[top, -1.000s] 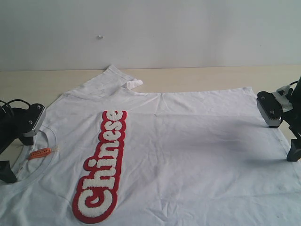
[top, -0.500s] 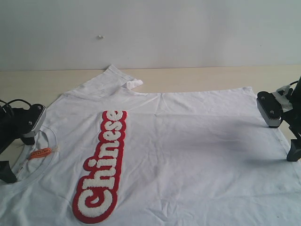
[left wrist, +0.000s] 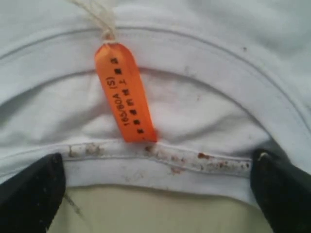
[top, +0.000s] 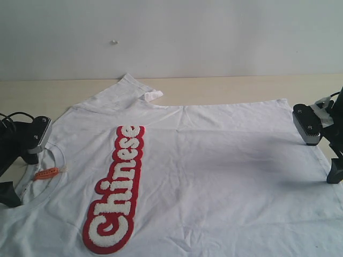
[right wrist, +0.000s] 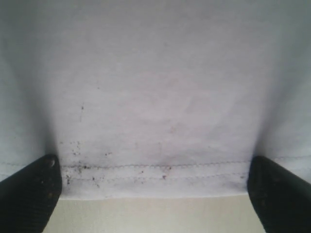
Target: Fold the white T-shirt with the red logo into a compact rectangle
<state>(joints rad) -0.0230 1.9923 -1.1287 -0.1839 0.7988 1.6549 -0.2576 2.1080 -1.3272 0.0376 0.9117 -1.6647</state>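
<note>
The white T-shirt point(top: 214, 171) lies flat and face up on the table, collar to the left and hem to the right. The red logo point(top: 119, 184) runs lengthwise down its chest. My left gripper point(top: 19, 179) stands open at the collar; in the left wrist view the ribbed collar point(left wrist: 160, 167) and the orange neck tag point(left wrist: 124, 92) lie between its spread fingers point(left wrist: 29, 194). My right gripper point(top: 328, 158) is open at the hem; in the right wrist view the stitched hem point(right wrist: 155, 177) spans the gap between its fingers point(right wrist: 282, 194). Neither gripper holds cloth.
The pale wooden table point(top: 230, 85) shows beyond the shirt, with a white wall behind it. The far sleeve point(top: 134, 88) lies spread toward the wall, its cuff point(top: 153, 95) curled up. The near side of the shirt runs out of view.
The left gripper has stayed in place at the collar, and the orange tag shows as before. The right arm and the shirt have not moved.
</note>
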